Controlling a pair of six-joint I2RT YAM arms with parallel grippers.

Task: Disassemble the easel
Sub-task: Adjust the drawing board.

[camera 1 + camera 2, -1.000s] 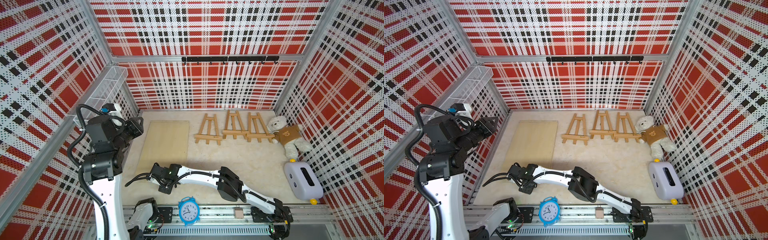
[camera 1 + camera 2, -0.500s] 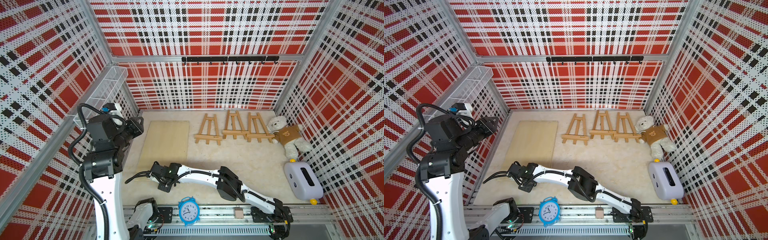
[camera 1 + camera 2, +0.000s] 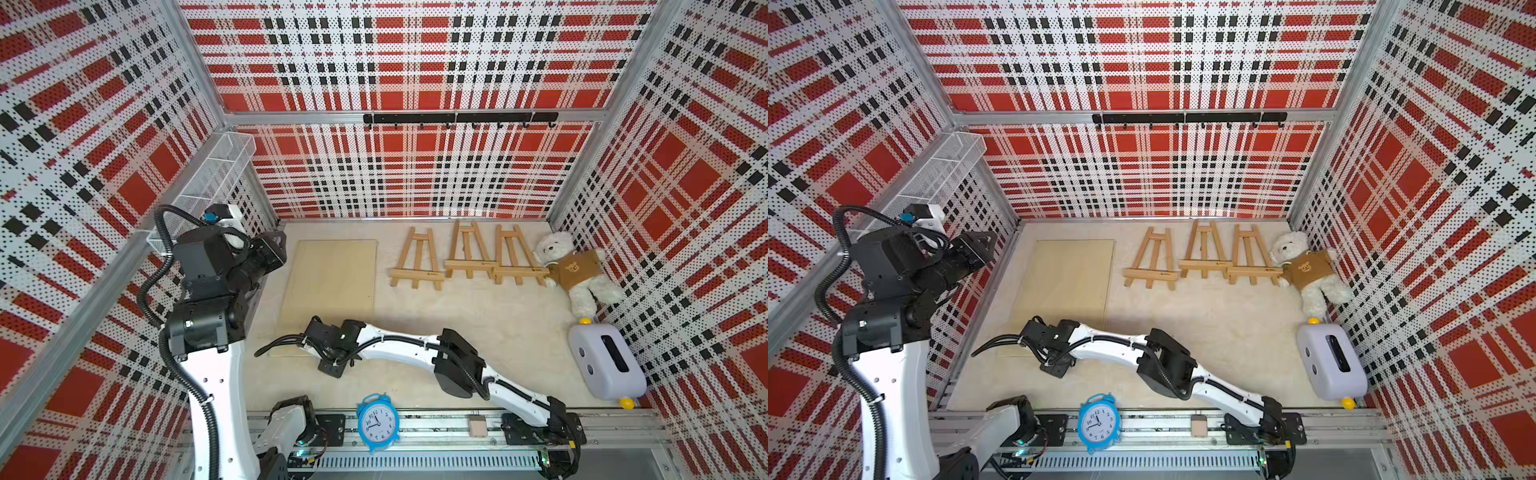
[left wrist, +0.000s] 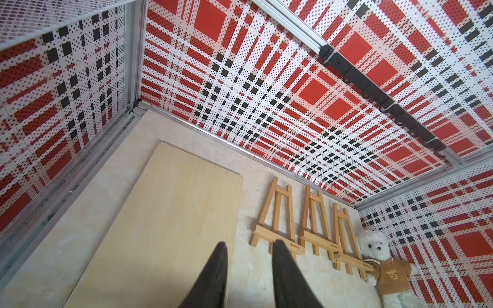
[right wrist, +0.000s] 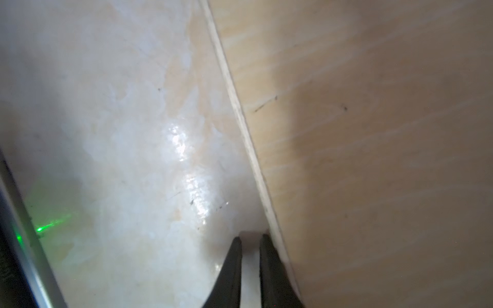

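Three small wooden easels lie flat side by side at the back of the table, and all three show in the left wrist view. A pale wooden board lies flat to their left. My left gripper hangs high by the left wall, open and empty. My right gripper is low at the board's near edge, its jaws a narrow gap apart over the bare table, with the board just beside one finger.
A white teddy bear lies against the right wall beside the easels. A lilac toaster-like box sits at the front right, and a blue alarm clock stands on the front rail. A wire basket hangs on the left wall.
The right wrist has shifted only slightly by the board's near edge. The left arm has not moved.
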